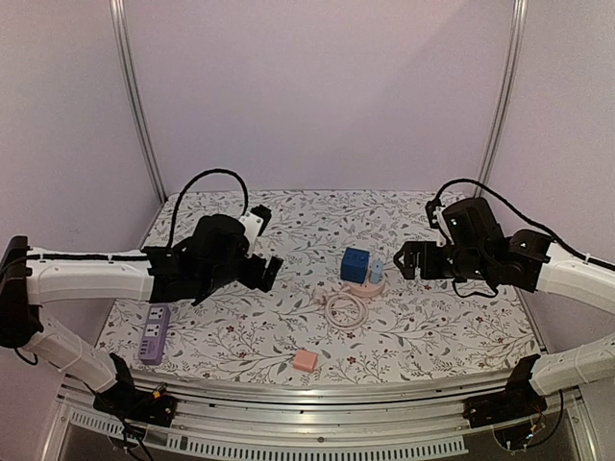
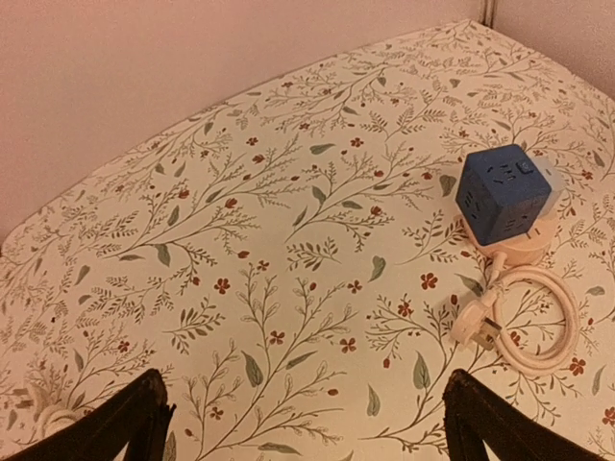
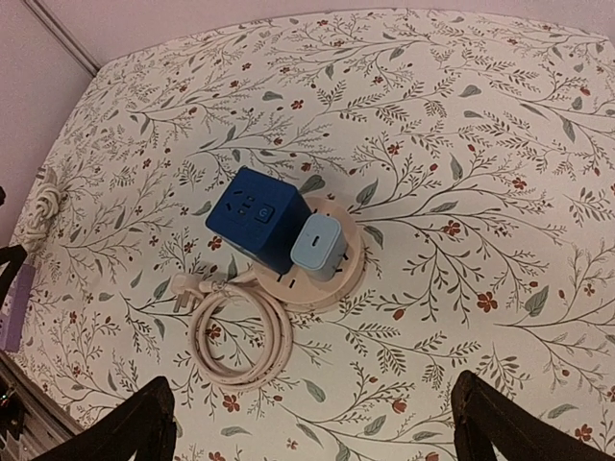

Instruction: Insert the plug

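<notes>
Floral-print cloth is covering the table [image 1: 432,327], and a pale pink round socket base [image 1: 366,285] is sitting flat near its middle. A dark blue cube [image 1: 355,263] is standing on the base toward its 10 o'clock side. A light blue adapter [image 1: 377,268] is standing just beside the cube at its 3 o'clock, also on the base.

A cream cord [image 1: 346,307] is lying coiled on the cloth at 7 o'clock of the base, touching its rim. The plug [image 2: 478,329] at the cord's end is lying loose on the cloth at the coil's 10 o'clock edge, near the base but not touching either arm.

The left gripper [image 1: 267,271] is hovering at 9 o'clock of the base, well apart from it. Its dark fingers [image 2: 135,427] are spreading wide with only cloth showing between them. The right gripper [image 1: 402,259] is hovering near the base at its 3 o'clock, its claw likewise gaping wide and holding nothing.

A purple power strip [image 1: 153,334] is lying at 8 o'clock of the table, close to the left edge. A small pink block [image 1: 306,360] is sitting at 6 o'clock, near the front rail. A white cord bundle [image 3: 43,206] is lying at the cloth's 9 o'clock edge in the right wrist view.
</notes>
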Tool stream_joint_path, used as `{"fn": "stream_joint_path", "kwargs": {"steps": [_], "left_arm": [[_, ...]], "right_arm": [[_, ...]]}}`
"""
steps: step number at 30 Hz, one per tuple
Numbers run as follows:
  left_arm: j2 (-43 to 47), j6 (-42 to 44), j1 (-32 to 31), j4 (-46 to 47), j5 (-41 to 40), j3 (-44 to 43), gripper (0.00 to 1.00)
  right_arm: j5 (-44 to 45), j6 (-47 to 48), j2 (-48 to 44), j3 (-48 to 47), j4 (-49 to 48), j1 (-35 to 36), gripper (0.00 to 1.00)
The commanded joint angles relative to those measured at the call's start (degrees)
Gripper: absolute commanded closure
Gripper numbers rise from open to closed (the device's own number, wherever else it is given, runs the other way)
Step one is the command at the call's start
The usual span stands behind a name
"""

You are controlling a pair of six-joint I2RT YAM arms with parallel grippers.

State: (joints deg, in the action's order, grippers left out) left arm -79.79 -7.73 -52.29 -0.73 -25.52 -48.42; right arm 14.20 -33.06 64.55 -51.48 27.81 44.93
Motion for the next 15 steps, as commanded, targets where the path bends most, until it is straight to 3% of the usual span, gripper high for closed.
{"fn": "stream_joint_path", "kwargs": {"steps": [1, 10, 15], "left_arm": [[4.4, -6.2, 0.7, -8.4, -9.4, 2.4, 0.00], [13.3, -15.6, 2.1, -16.9, -18.6, 7.6, 0.00], [17.3, -21.8, 6.1, -22.1, -23.0, 10.5, 0.00]], "right_arm": [[-1.2, 1.5, 0.1, 1.6, -3.5, -0.2, 0.01], [-2.9, 1.8, -0.7, 3.2, -4.2, -0.2, 0.01], [-4.4, 2.1, -0.8, 3.7, -4.6, -0.1, 0.01]]}}
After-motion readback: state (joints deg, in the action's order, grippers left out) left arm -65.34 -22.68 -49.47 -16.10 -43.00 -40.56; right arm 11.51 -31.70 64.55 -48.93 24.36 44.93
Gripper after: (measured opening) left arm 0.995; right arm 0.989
